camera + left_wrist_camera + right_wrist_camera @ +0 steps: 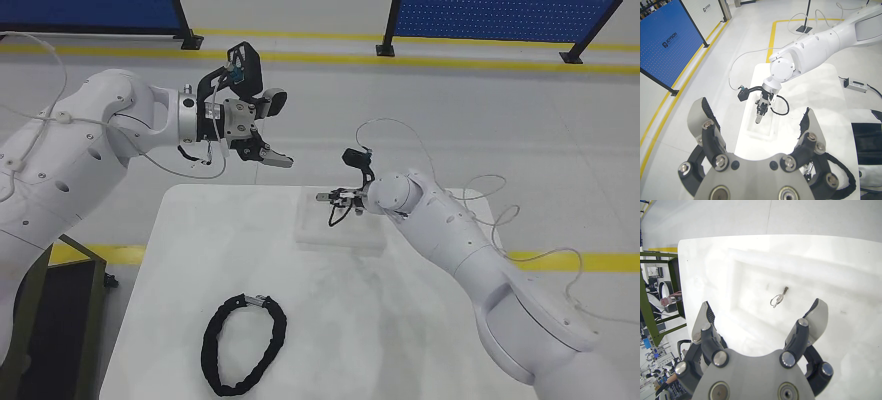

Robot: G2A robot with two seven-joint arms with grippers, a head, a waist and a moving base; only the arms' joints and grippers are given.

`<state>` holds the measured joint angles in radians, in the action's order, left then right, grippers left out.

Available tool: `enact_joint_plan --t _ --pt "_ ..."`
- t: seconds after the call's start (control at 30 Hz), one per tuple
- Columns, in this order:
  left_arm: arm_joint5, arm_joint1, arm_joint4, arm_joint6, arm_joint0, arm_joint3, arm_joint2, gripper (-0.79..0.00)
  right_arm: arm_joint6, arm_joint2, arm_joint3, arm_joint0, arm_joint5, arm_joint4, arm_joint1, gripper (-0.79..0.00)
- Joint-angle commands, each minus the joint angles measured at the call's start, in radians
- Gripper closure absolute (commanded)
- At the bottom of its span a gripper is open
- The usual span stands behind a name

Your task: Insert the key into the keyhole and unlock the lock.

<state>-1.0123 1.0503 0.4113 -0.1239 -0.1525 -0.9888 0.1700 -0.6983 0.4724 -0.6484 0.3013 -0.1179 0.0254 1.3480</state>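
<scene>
Right gripper fingers apart over key, seemingly in white tray, left gripper fingers apart, white table, yellow-lined floor.

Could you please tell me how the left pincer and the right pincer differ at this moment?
The left pincer is up near the far edge of the white table, apart from the tray, while the right pincer hangs over that tray. The right pincer has the key lying in the tray just ahead of it; the left pincer has no task item close by. Both are open and empty.
</scene>
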Motion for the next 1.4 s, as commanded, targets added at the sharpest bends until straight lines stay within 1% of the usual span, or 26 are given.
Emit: enact_joint_plan --t 0.0,0.03,0.1,0.2,0.37,0.5,0.6,0.67,0.7,0.83,0.93,1.17,1.3,1.37 --pt "0.0 0.0 -0.001 -0.001 0.0 0.0 0.0 -0.785 0.01 -0.011 -0.029 0.002 -0.079 0.047 0.003 -0.785" --pt "0.0 0.0 -0.001 -0.001 0.0 0.0 0.0 -0.785 0.01 -0.012 -0.047 0.006 -0.107 0.054 0.005 -0.785" --pt "0.0 0.0 -0.001 -0.001 0.0 0.0 0.0 -0.785 -0.001 -0.008 -0.069 0.013 -0.128 0.057 0.008 -0.785" --pt "0.0 0.0 -0.001 -0.001 0.0 0.0 0.0 -0.785 -0.007 -0.002 -0.081 0.021 -0.154 0.065 0.012 -0.785" --pt "0.0 0.0 -0.001 -0.001 0.0 0.0 0.0 -0.785 0.005 -0.01 -0.08 0.027 -0.227 0.108 0.029 -0.785" --pt "0.0 0.0 -0.001 -0.001 0.0 0.0 0.0 -0.785 0.006 -0.017 -0.072 0.03 -0.244 0.13 0.046 -0.785" --pt "0.0 0.0 -0.001 -0.001 0.0 0.0 0.0 -0.785 0.016 -0.024 -0.057 0.028 -0.255 0.157 0.059 -0.686" --pt "0.0 0.0 -0.001 -0.001 0.0 0.0 0.0 -0.785 0.026 -0.029 -0.046 0.028 -0.264 0.176 0.068 -0.551" --pt "0.0 0.0 -0.001 -0.001 0.0 0.0 0.0 -0.785 0.029 -0.032 -0.041 0.028 -0.267 0.186 0.072 -0.523" --pt "0.0 0.0 -0.001 -0.001 0.0 0.0 0.0 -0.785 0.039 -0.035 -0.018 0.027 -0.264 0.209 0.089 -0.465" --pt "0.0 0.0 -0.001 -0.001 0.0 0.0 0.0 -0.785 0.045 -0.035 -0.001 0.026 -0.263 0.224 0.101 -0.406" --pt "0.0 0.0 -0.001 -0.001 0.0 0.0 0.0 -0.785 0.06 -0.03 0.046 0.025 -0.267 0.249 0.127 -0.329" --pt "0.0 0.0 -0.001 -0.001 0.0 0.0 0.0 -0.785 0.062 -0.029 0.071 0.025 -0.269 0.264 0.143 -0.311" --pt "0.0 0.0 -0.001 -0.001 0.0 0.0 0.0 -0.785 0.061 -0.028 0.083 0.024 -0.264 0.269 0.15 -0.271"
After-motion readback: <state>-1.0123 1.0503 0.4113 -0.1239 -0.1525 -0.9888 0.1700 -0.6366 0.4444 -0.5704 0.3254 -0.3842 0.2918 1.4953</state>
